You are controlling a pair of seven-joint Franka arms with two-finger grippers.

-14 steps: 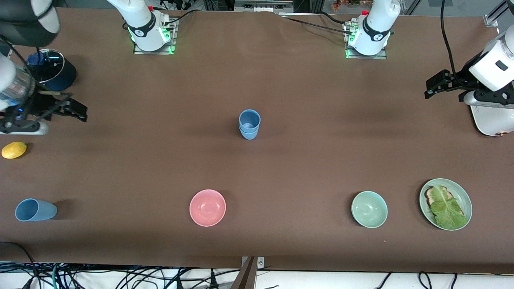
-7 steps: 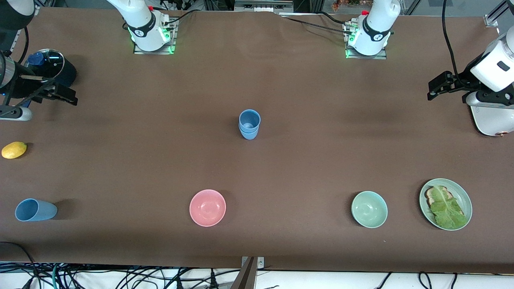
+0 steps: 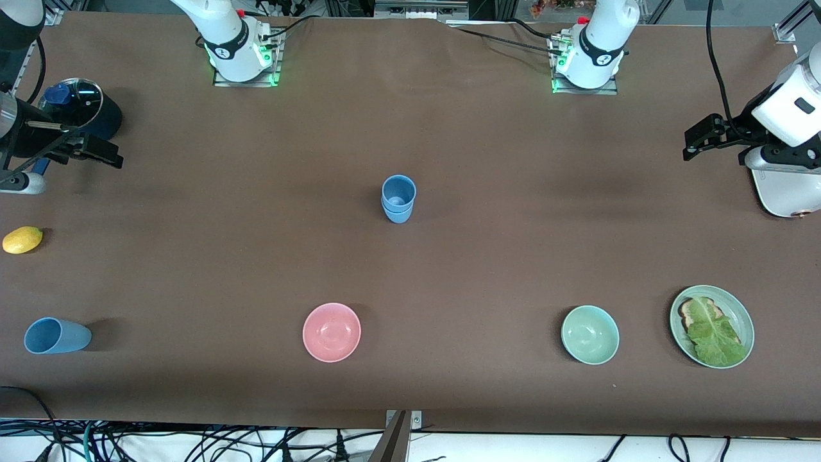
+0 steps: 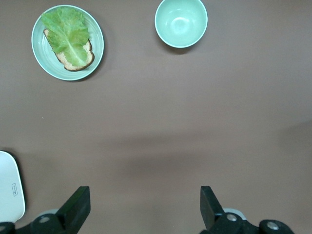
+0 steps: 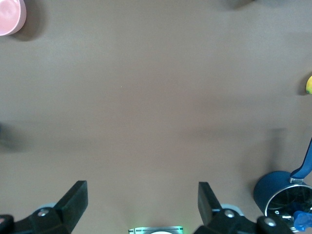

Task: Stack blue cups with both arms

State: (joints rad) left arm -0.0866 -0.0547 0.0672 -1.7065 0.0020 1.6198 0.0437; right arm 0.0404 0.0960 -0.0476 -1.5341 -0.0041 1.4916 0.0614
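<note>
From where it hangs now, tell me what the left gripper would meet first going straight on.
Probably only bare brown table: the open left gripper points straight down at it, with nothing between; the white toaster stands beside it.

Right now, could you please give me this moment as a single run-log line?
stacked blue cups: mid-table | third blue cup: on its side, unstacked | left gripper: open, empty, by toaster | right gripper: open, empty, by saucepan

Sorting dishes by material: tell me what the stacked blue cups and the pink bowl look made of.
Stacked blue cups: probably plastic, matte; even light-blue colour, no sharp highlights.
Pink bowl: plastic or glazed ceramic, can't tell; smooth, with a soft sheen in its hollow.
</note>
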